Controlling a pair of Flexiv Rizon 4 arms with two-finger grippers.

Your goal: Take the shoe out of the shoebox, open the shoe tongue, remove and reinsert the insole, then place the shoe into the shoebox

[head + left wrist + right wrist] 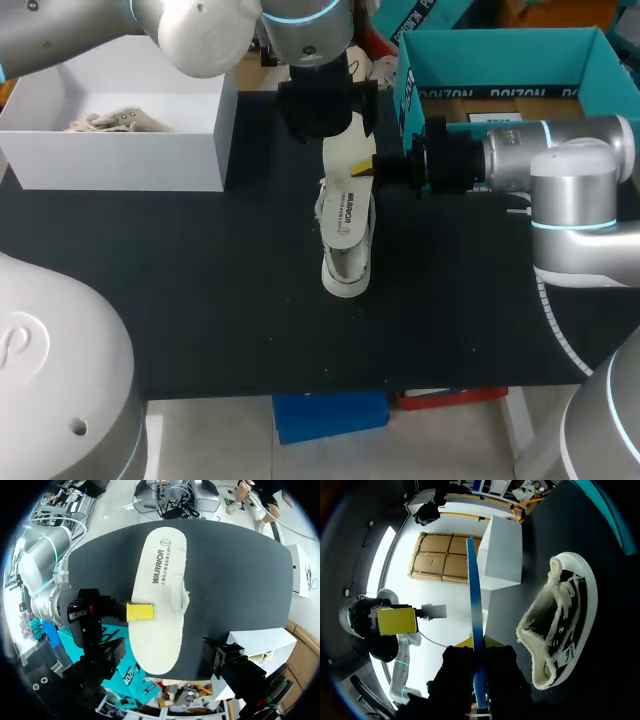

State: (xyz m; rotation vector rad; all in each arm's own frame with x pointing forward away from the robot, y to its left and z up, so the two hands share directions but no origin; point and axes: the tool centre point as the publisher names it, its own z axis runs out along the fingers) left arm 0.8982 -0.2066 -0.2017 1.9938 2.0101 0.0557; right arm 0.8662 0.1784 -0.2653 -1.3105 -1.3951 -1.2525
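You had the right end effector (365, 170) clamped on the insole (345, 215), hanging just above the shoe (345, 280) on the table (200, 280), long axes aligned, left end effector (325, 118) open higher above the shoe

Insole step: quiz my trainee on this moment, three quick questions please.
1. True or false: the insole is inside the shoe.
2. The right gripper is shut on: A the shoe, B the insole, C nothing?
3. Fill in: the shoe rests on the black ___, outside the teal shoebox.
Key: 1 false; 2 B; 3 table.
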